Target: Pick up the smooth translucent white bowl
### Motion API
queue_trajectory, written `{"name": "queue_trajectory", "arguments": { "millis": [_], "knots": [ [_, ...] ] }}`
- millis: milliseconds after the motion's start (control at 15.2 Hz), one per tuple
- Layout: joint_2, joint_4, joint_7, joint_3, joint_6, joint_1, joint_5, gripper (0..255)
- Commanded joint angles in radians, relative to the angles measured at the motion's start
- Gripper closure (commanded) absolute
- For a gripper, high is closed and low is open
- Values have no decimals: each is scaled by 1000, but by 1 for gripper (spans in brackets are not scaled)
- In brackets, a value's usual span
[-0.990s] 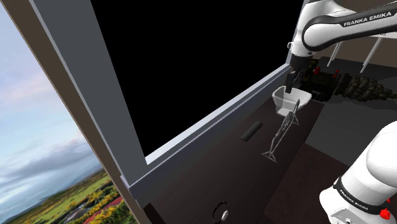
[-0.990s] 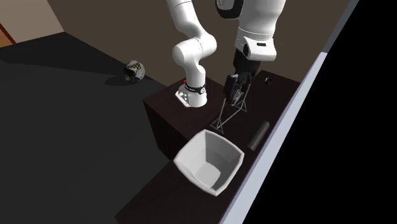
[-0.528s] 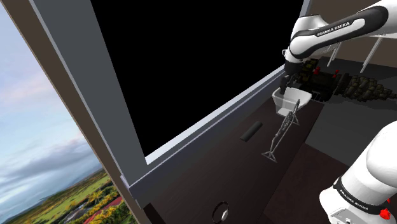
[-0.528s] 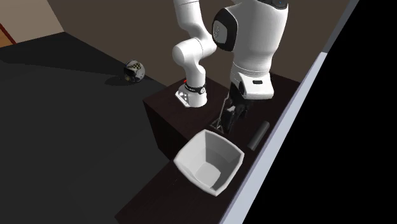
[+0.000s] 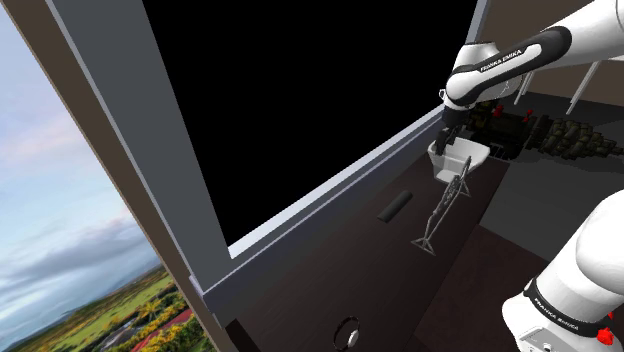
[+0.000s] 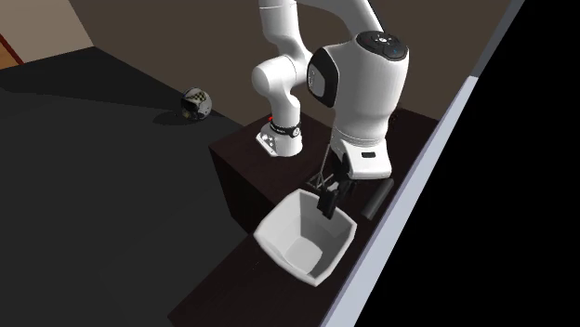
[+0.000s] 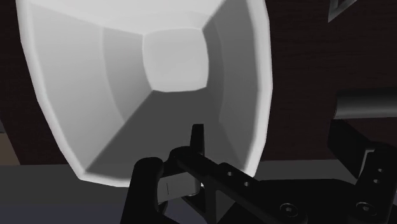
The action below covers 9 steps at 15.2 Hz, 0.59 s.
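Now that your arm is swinging away from the wire stand (image 5: 447, 205), the gripper (image 6: 327, 202) is hanging over the one-o'clock rim of the white bowl (image 6: 299, 243), which is sitting toward six o'clock in the second exterior view. Its fingers are standing apart, straddling that wall, not yet clamping it. You are lining up a rim pinch, I judge.

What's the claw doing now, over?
Claw open, over the rim. White bowl upright on the dark counter, not gripped yet. Wire stand, dark cylinder beside, not blocking.
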Motion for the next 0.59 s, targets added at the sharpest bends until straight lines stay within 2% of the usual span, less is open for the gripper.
{"name": "queue_trajectory", "arguments": {
  "millis": [0,132,198,528],
  "knots": [
    [16,-14,-4,-3,30,1,5,0],
    [21,-18,-5,-4,38,1,7,0],
    [20,-20,-4,-3,39,1,7,255],
    [20,-22,-5,-4,41,0,6,255]
  ]
}}
